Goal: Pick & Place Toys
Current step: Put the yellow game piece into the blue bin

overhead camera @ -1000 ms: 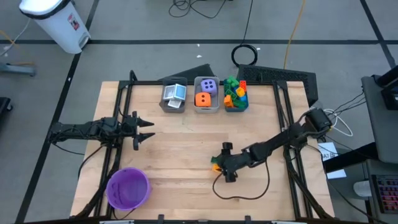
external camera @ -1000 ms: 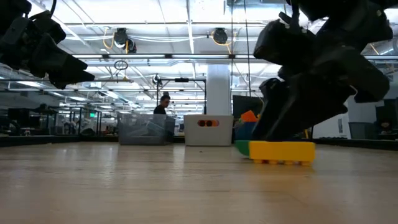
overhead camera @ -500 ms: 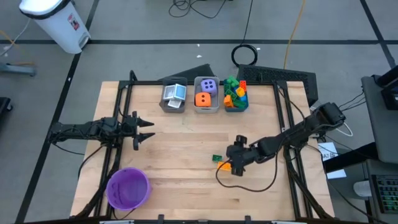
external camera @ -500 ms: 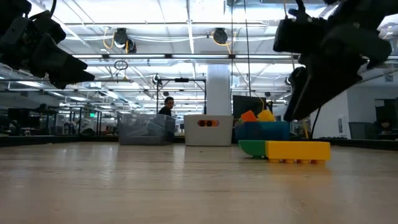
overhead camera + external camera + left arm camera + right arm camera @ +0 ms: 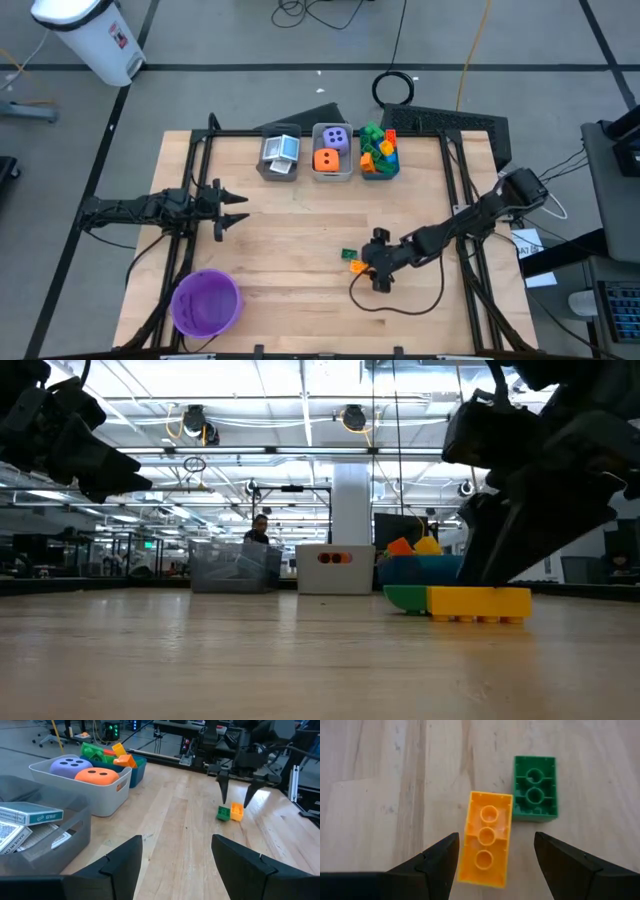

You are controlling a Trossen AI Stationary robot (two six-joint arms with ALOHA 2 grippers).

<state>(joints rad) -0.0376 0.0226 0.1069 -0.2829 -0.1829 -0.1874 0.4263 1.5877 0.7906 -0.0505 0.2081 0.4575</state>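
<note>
While poised over the lower centre-right of the high view, right gripper [image 5: 372, 268] open, fingers [image 5: 436, 865] straddling a yellow brick [image 5: 487, 837] without touching it. Green brick [image 5: 535, 787] just beside, both flat on the table [image 5: 290, 230]. Left gripper [image 5: 232, 210] open, idle at centre left. Upper centre: cards [image 5: 281, 148], purple die [image 5: 337, 137] and orange die [image 5: 325, 159], mixed bricks [image 5: 379, 148] in three bins. Purple bowl [image 5: 205, 302] at lower left.

Two bricks [image 5: 353, 261] lie touching right of table centre, three bins [image 5: 328, 152] at twelve o'clock, bowl [image 5: 205, 302] at seven.
</note>
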